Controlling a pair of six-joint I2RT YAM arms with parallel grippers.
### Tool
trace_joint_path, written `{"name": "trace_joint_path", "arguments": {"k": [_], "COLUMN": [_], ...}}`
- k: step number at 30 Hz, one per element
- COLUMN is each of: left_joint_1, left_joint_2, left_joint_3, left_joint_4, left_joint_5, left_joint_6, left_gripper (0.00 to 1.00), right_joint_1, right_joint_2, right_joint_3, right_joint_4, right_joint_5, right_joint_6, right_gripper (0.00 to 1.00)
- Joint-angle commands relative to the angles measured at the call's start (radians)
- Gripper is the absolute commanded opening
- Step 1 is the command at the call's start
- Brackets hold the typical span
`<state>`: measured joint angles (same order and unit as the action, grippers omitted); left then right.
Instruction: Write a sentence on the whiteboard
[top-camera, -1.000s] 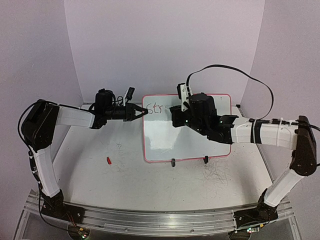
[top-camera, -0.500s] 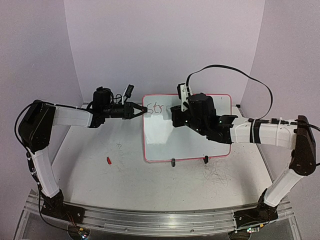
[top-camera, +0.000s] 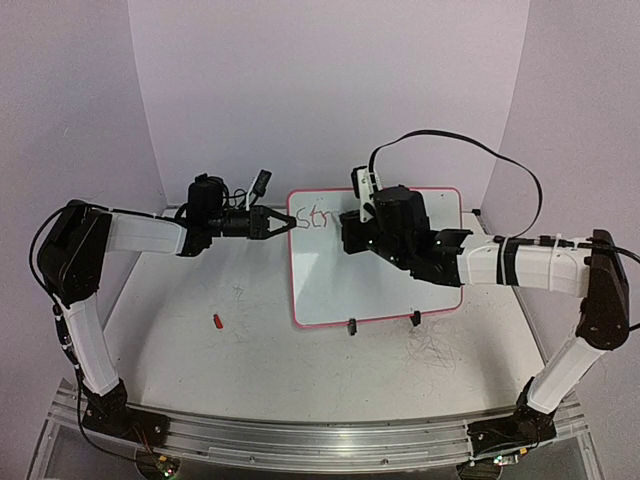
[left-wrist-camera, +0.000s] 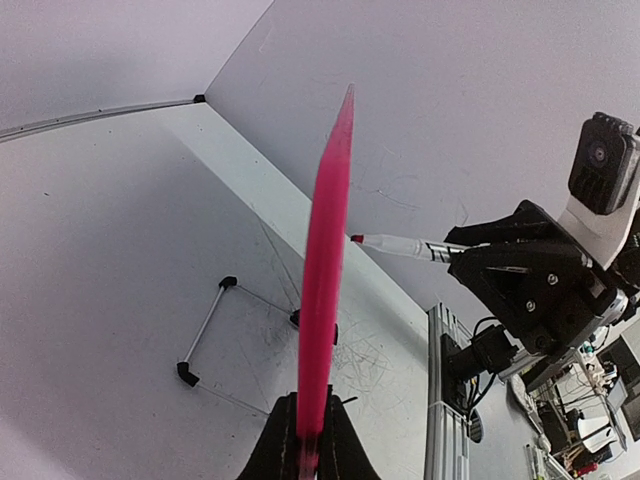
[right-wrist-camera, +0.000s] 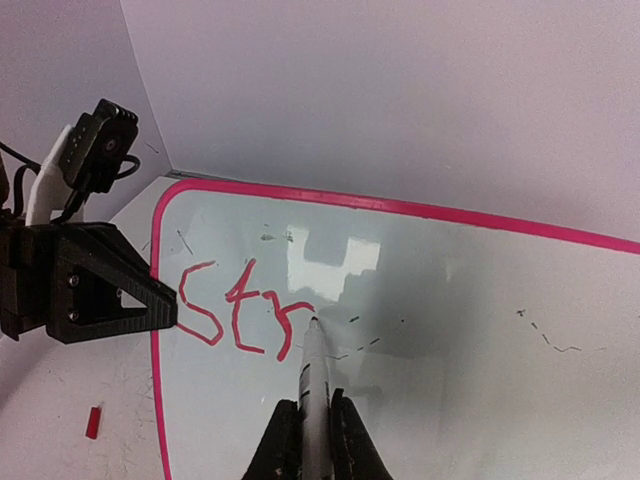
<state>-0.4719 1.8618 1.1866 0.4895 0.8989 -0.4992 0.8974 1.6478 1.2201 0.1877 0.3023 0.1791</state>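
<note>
Your left gripper (top-camera: 290, 222) clamped on left rim of flat white pink-rimmed whiteboard (top-camera: 380, 285), your right gripper (right-wrist-camera: 307, 425) pinching thin white marker (right-wrist-camera: 311, 365), tip at red handwritten sentence (right-wrist-camera: 246, 300), reading Str.

whiteboard (top-camera: 330, 280) white, pink rim. letters (right-wrist-camera: 243, 320) red. marker (left-wrist-camera: 400, 245) white barrel, red tip. small red bit (top-camera: 217, 321) on table. table (top-camera: 250, 345) white, grey scribble marks. arms (top-camera: 150, 235) white shells, black joints. walls (top-camera: 330, 90) pale lilac.
</note>
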Motion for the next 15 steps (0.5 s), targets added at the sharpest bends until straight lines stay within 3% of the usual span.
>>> {"name": "trace_joint_path", "arguments": {"k": [1,15], "left_joint_1": [0.002,0.002], "left_joint_2": [-0.017,-0.024], "left_joint_3": [0.011,0.006], "left_joint_4": [0.018,0.018], "left_joint_5": [0.012,0.011], "left_joint_6": [0.003,0.012], "left_gripper": [0.01,0.00], "right_joint_1": [0.004,0.004], "right_joint_2": [0.012,0.029], "right_joint_3": [0.044,0.046], "right_joint_4": [0.044,0.045], "right_joint_5": [0.018,0.048], "right_joint_6": [-0.015,-0.009], "right_gripper": [0.00,0.00]}}
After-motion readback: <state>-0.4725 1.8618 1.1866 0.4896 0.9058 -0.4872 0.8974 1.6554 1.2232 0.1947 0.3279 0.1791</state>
